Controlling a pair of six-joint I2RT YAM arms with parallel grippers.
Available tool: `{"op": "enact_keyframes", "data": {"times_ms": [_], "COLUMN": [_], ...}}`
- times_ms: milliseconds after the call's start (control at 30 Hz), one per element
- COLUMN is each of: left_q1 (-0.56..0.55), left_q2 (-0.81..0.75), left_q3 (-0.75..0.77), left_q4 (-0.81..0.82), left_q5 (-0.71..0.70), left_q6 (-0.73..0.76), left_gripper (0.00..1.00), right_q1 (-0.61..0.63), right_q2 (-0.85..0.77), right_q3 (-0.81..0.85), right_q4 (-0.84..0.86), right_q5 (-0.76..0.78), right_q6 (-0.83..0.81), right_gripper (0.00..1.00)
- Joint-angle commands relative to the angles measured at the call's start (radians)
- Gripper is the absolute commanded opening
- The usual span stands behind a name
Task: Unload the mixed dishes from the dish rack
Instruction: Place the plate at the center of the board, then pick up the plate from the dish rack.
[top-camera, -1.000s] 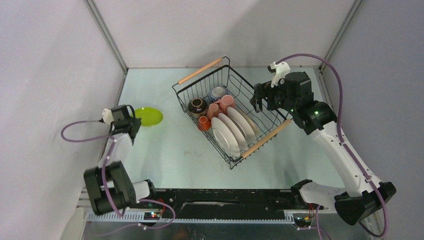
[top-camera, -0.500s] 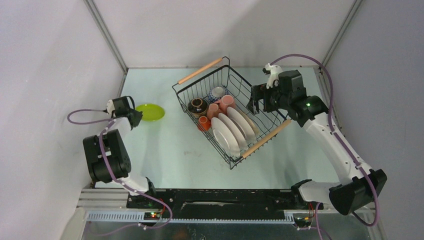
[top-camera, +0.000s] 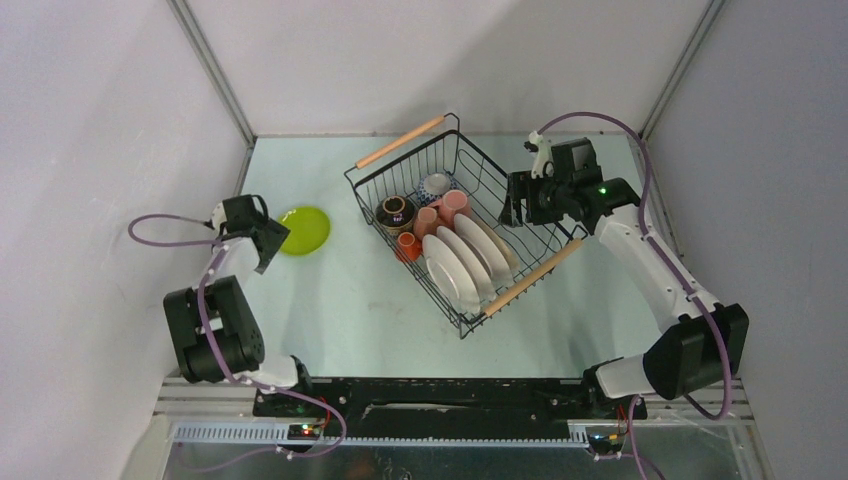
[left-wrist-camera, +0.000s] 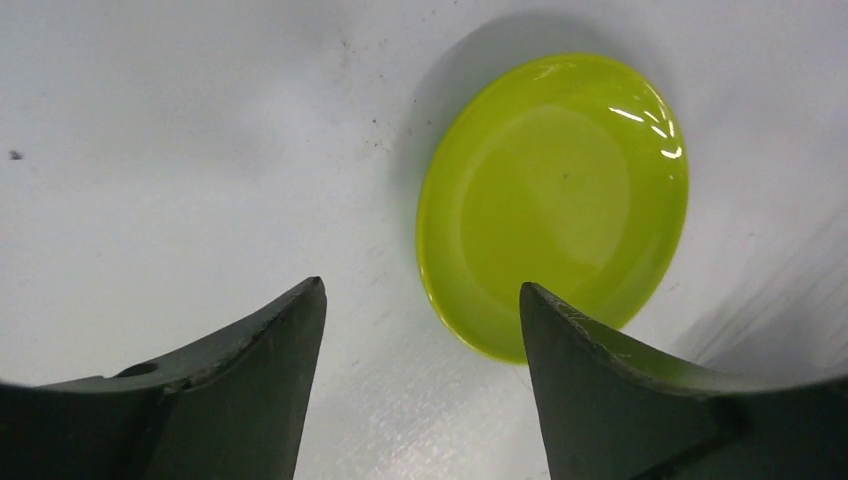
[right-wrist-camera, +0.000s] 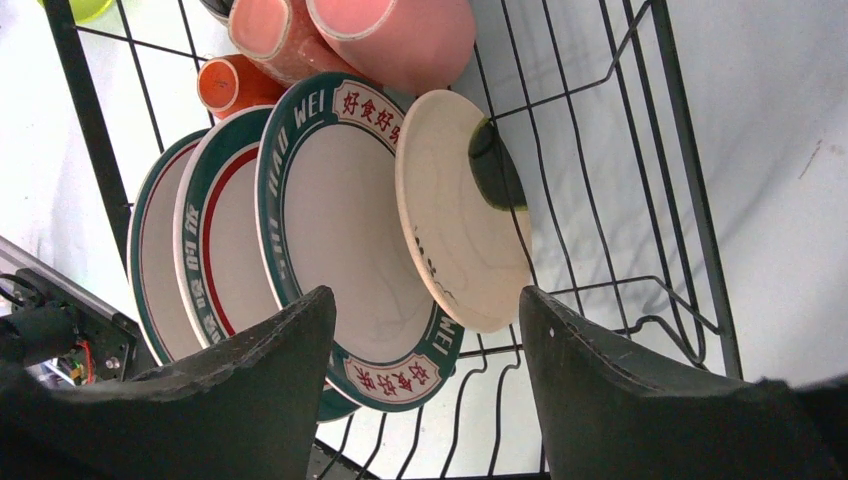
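Right gripper (right-wrist-camera: 426, 295) hanging with jaws apart over the loaded dish rack (top-camera: 480, 170); left gripper (left-wrist-camera: 422, 290) hanging with jaws apart and empty over one glossy lime-green plate (left-wrist-camera: 560, 190).

The black wire rack, with two pale wooden rod handles (top-camera: 530, 277), is sitting at an angle mid-table (top-camera: 350, 310), holding three round green-rimmed plates (right-wrist-camera: 340, 230) with red characters standing on edge. One matte cream saucer (right-wrist-camera: 450, 230) is leaning beside them, with two smooth pink mugs (right-wrist-camera: 400, 40), one small orange cup (right-wrist-camera: 225, 82), one dark banded bowl (top-camera: 395, 212) and one patterned bowl (top-camera: 437, 184) beyond.
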Motion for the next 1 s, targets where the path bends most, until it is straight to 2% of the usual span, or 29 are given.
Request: {"op": "enact_keyframes", "data": {"times_ms": [0, 67, 167, 233, 400, 600, 867, 967], "left_q1": [0.002, -0.004, -0.037, -0.082, -0.221, -0.293, -0.339, -0.354], "left_q2": [-0.119, -0.169, -0.264, -0.330, -0.501, -0.663, -0.721, -0.716], "left_q3": [0.000, -0.007, -0.008, -0.007, -0.016, -0.052, -0.108, -0.115], "left_q4": [-0.081, -0.107, -0.160, -0.192, -0.252, -0.278, -0.245, -0.229], "left_q5": [-0.036, -0.027, -0.032, -0.069, -0.159, -0.141, -0.120, -0.105], "left_q6": [0.078, 0.099, 0.138, 0.175, 0.265, 0.357, 0.401, 0.388], "left_gripper": [0.78, 0.81, 0.94, 0.99, 1.00, 0.99, 1.00, 1.00], "right_q1": [-0.011, -0.013, -0.014, -0.014, -0.011, 0.002, 0.020, 0.024], "right_q2": [0.030, 0.044, 0.063, 0.086, 0.123, 0.175, 0.249, 0.264], "right_q3": [0.004, -0.003, -0.018, -0.022, -0.025, -0.025, -0.026, -0.025], "right_q4": [0.009, 0.016, 0.027, 0.028, 0.034, 0.043, 0.060, 0.070], "right_q5": [-0.046, -0.058, -0.084, -0.098, -0.119, -0.153, -0.176, -0.187], "right_q6": [0.009, 0.010, 0.013, 0.008, -0.003, -0.022, -0.052, -0.070], "right_gripper": [0.69, 0.68, 0.65, 0.64, 0.61, 0.60, 0.55, 0.47]}}
